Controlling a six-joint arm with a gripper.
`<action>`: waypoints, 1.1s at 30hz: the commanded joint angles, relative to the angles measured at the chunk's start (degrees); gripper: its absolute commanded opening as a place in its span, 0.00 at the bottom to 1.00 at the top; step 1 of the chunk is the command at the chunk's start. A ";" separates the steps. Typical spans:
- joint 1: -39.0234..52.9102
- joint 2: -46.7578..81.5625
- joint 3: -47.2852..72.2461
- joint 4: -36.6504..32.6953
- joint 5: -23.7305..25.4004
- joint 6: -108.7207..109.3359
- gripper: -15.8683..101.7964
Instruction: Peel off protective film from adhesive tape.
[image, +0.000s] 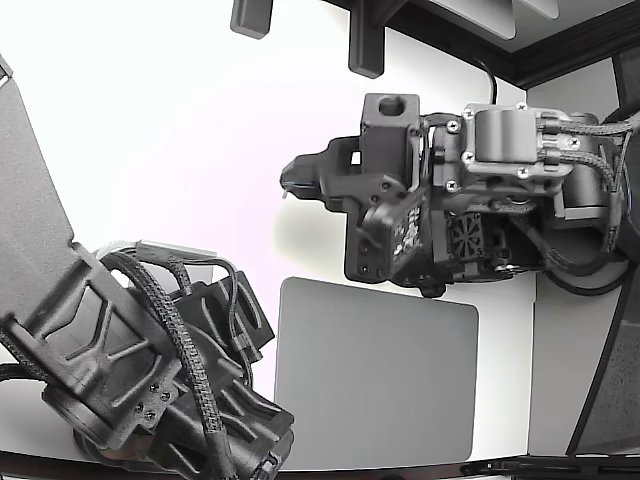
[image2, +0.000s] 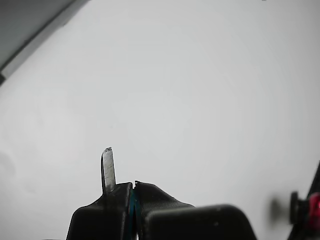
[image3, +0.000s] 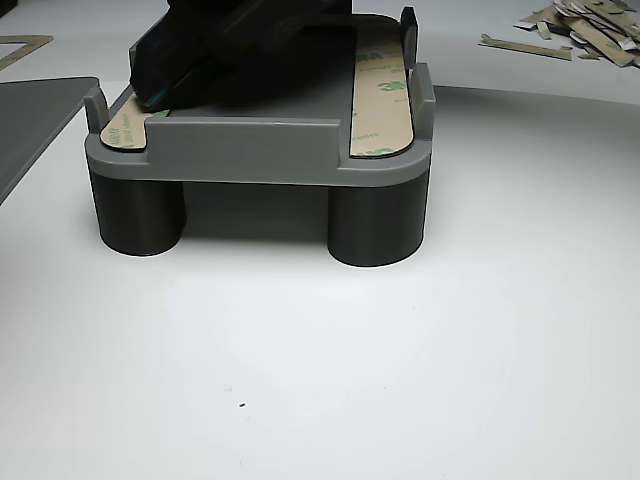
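My gripper is shut, its two black fingertips pressed together. A narrow pale metal blade sticks up beside the left one over the white table. In the exterior view my gripper hangs above the table at the upper middle, reaching toward that view's left. The other view shows a grey fixture carrying tan adhesive tape strips: one with its printed liner on that view's right, another on its left. A second black gripper rests on the fixture over the left strip.
The second arm fills the exterior view's lower left. A grey pad lies flat below my gripper. Several peeled film pieces are heaped at the other view's far right. A grey plate lies at that view's left edge.
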 joint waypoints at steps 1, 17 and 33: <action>3.87 -0.79 -0.88 -0.70 4.57 -18.54 0.04; 20.83 -17.40 -2.29 -7.38 17.67 -18.98 0.04; 24.52 -26.46 -2.55 -9.84 24.35 -10.28 0.04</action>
